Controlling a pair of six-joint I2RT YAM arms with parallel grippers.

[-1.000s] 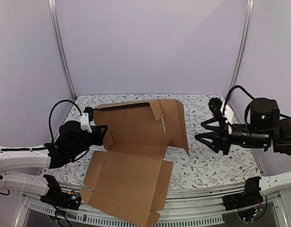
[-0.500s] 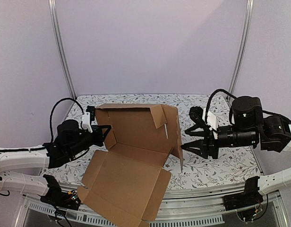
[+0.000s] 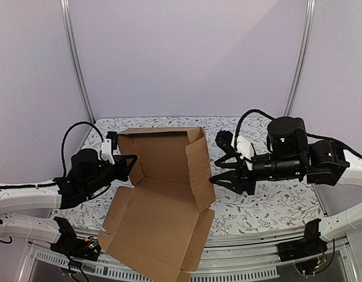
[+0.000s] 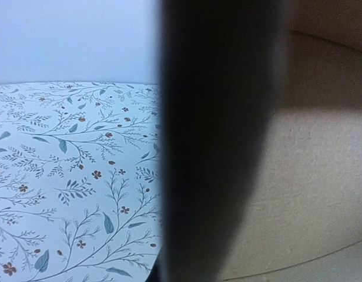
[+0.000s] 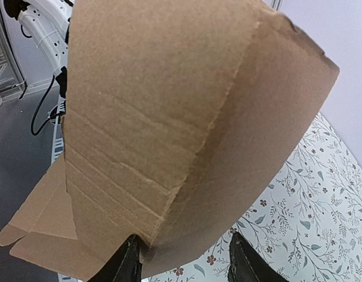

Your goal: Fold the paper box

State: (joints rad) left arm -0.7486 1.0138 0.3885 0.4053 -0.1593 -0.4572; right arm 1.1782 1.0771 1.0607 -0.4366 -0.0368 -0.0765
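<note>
The paper box [image 3: 163, 217] is a brown die-cut sheet with its back wall up and its front panel hanging over the near table edge. My right gripper [image 3: 217, 170] is open and presses against the outside of the raised right side panel [image 3: 198, 167]. In the right wrist view that panel [image 5: 169, 117] fills the middle and upper left of the frame, its lower edge between my open fingertips [image 5: 129, 261]. My left gripper [image 3: 129, 160] sits at the box's left flap. In the left wrist view a dark blur hides the jaws, with cardboard [image 4: 310, 176] to its right.
The table has a floral cloth [image 3: 269, 205], also seen in the left wrist view [image 4: 69, 164] and the right wrist view [image 5: 310, 223]. Metal posts [image 3: 75, 64] stand at the back corners. The near table edge [image 3: 245, 238] runs under the box's overhanging panel.
My right gripper has moved left and pushed the right side panel from splayed outward to nearly upright. The box's front panel shifted slightly left. My left arm has stayed still.
</note>
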